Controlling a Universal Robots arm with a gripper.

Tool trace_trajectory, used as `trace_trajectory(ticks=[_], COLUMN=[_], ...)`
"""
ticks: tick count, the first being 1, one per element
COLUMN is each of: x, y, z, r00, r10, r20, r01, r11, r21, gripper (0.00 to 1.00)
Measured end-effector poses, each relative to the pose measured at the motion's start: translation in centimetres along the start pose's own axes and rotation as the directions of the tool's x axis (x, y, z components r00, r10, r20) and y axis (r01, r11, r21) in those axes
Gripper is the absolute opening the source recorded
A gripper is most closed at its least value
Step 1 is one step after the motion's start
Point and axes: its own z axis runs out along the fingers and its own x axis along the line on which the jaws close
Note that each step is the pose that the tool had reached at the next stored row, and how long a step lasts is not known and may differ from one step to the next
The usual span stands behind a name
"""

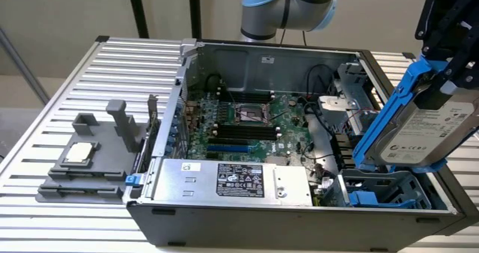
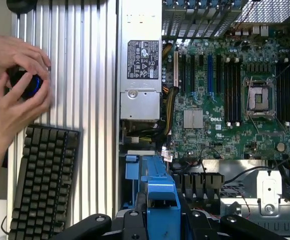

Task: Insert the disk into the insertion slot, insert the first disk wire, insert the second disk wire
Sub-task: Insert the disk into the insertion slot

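Observation:
The disk [image 1: 427,132], a silver drive with a white label in a bright blue carrier frame [image 1: 389,113], hangs tilted on edge at the exterior view's right. My gripper [image 1: 447,76] is shut on its upper end. Directly beneath it, in the open computer case's near corner, lies the insertion slot [image 1: 383,190], a grey-blue cage with blue tabs; the disk's lower edge is just above the slot's rim. In the wrist view the blue carrier [image 2: 157,192] sticks out from between my black fingers [image 2: 134,225], over the case. I cannot pick out the disk wires.
Inside the case are the motherboard [image 1: 247,124] and the silver power-supply box [image 1: 232,180]. A grey stand with a chip [image 1: 82,157] sits on the slatted table. A keyboard [image 2: 42,180] and a person's hands [image 2: 14,75] on a black-and-blue object are beside the case.

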Motion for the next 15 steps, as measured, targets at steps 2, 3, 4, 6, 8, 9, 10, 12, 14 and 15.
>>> trace_trajectory(ticks=[2,3,4,6,8,9,10,12,14,15], x=[0.00,0.00,0.00,0.00,0.00,0.00,0.00,0.00,0.01,0.01], y=[0.00,0.00,0.00,0.00,0.00,0.00,0.00,0.00,-0.02,-0.03], z=[0.00,0.00,0.00,0.00,0.00,0.00,0.00,0.10,0.41,0.60], r00=[1.0000,1.0000,1.0000,1.0000,1.0000,1.0000,1.0000,1.0000,1.0000,1.0000], r10=[0.000,0.000,0.000,0.000,0.000,0.000,0.000,0.000,0.000,0.000], r20=[0.0000,0.0000,0.0001,0.0000,0.0000,0.0000,0.0001,0.0001,0.0002,0.0002], r01=[0.000,0.000,0.000,0.000,0.000,0.000,0.000,0.000,0.000,0.000], r11=[1.0000,1.0000,1.0000,1.0000,1.0000,1.0000,1.0000,1.0000,1.0000,1.0000], r21=[0.0000,0.0000,0.0000,0.0000,0.0000,0.0000,0.0000,0.0001,0.0006,0.0006], gripper=[0.33,0.33,0.33,0.33,0.33,0.33,0.33,0.33,0.33,0.33])
